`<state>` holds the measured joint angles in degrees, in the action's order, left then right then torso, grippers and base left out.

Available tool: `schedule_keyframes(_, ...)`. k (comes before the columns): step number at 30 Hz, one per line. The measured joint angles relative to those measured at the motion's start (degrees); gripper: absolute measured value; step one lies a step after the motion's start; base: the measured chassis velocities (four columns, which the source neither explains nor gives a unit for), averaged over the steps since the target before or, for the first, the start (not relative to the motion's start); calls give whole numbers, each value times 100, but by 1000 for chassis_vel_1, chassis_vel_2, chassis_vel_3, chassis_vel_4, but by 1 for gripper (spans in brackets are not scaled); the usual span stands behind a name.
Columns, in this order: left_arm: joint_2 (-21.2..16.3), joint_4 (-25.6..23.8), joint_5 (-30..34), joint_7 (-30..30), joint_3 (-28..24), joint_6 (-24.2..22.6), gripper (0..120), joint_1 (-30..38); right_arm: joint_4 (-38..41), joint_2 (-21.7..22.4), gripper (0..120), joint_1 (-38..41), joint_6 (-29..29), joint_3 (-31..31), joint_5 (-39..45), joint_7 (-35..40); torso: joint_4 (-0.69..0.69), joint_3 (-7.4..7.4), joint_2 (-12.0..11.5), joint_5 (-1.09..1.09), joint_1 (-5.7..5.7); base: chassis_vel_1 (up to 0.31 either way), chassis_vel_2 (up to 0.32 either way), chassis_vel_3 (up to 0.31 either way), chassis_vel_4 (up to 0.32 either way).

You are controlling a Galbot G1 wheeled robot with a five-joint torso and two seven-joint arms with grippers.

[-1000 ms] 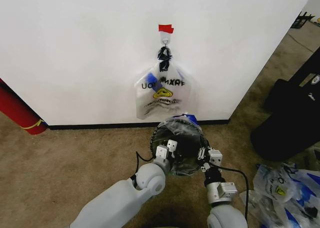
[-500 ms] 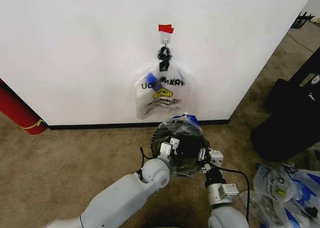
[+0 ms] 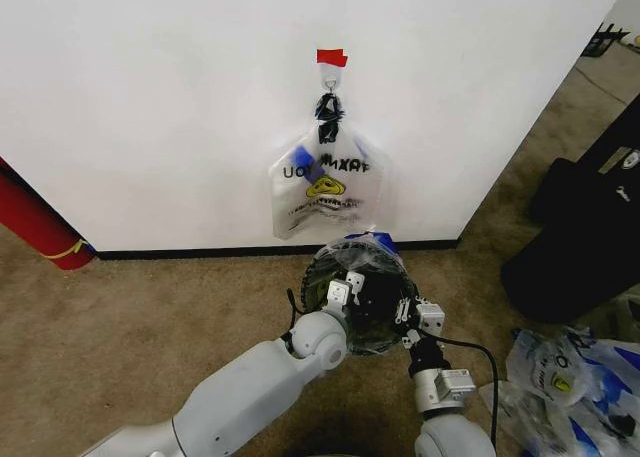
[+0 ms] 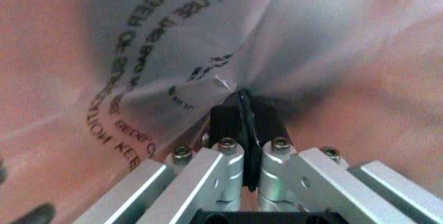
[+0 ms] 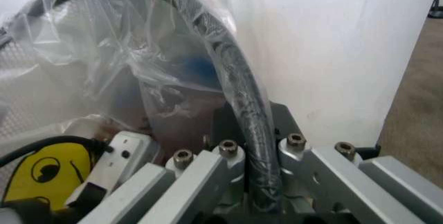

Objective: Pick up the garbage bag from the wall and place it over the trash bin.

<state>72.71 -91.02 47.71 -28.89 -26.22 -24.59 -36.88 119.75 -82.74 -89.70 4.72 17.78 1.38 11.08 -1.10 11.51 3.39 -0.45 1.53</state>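
The trash bin (image 3: 312, 267), black wire mesh, stands on the carpet by the wall (image 3: 150, 97). A clear garbage bag (image 3: 372, 243) lies inside it and over its rim. My left gripper (image 3: 345, 287) reaches into the bin and is shut on a fold of lettered bag film (image 4: 159, 63), as the left gripper (image 4: 242, 102) close-up shows. At the bin's right rim my right gripper (image 3: 410, 310) is shut on the bag-covered rim (image 5: 239, 86); the right gripper (image 5: 248, 130) straddles it. The bag's yellow smiley (image 5: 41, 169) shows beside it. Another bag hangs from the hook (image 3: 330, 77).
A large red cylinder (image 3: 35, 227) leans at the left wall foot. A bulky black object (image 3: 590, 217) stands on the right, with a pile of loose bags (image 3: 565, 377) on the carpet before it. Red tape (image 3: 331, 57) marks the hook.
My left arm has stretched farther forward, carrying its gripper deeper across the bin with the bag film. The right gripper has stayed at the rim.
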Motion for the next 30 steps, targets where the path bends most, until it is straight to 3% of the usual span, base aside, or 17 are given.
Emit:
schedule_keyframes(20,89,242,192,-72,-133,-2,0,149,103,7,0,-81,-18,-92,-8,-35,-1,0,0,-1,0,0,0,0,0)
schedule_keyframes(24,-59,-8,203,-37,-151,10,0,78,50,18,0,-17,-60,-11,155,18,-1,0,0,-1,0,0,0,0,0)
schedule_keyframes(28,-520,-896,577,126,-143,61,0,-61,-126,66,0,175,-151,209,390,129,0,0,0,0,0,0,0,0,0)
schedule_keyframes(30,-619,-1065,556,192,-141,97,0,-92,-152,68,0,186,-146,245,389,134,0,0,0,-1,0,0,0,0,0)
